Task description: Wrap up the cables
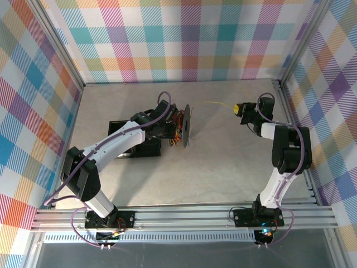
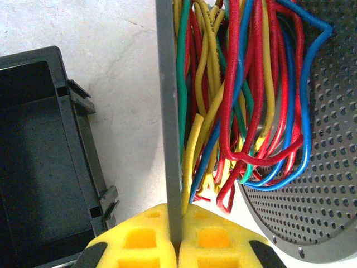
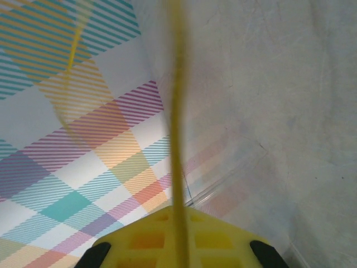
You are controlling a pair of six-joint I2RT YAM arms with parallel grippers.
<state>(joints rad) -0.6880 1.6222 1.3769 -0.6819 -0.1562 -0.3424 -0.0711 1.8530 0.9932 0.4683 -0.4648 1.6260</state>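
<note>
Left hand: the left hand [image 2: 177, 226] sat at the bottom centre of the left wrist view, its yellow fingers closed on the lower edge of a thin grey plate [image 2: 168, 111] that stood upright and edge-on.
Cables: the cables [image 2: 240, 111], red, yellow, blue and green, hung in loose loops in the upper right of that view, packed between the grey plate and a perforated disc [image 2: 329, 184] on the right.
Cables from above: the bundle lay near the middle of the top view, at the tip of the left arm.
Right hand: the right hand [image 3: 178, 223] was at the bottom centre of the right wrist view, its yellow fingers closed on a single yellow cable [image 3: 177, 111].
Yellow cable: it ran straight up the middle of that frame, blurred; from above it stretched left from the right hand, in the upper right of the surface [image 2: 122, 84].
Black tray: a black tray [image 2: 33, 167] lay on the surface at the left of the left wrist view, just beside the left hand.
Backdrop: a plaid wall [image 3: 72, 139] filled the left of the right wrist view.
</note>
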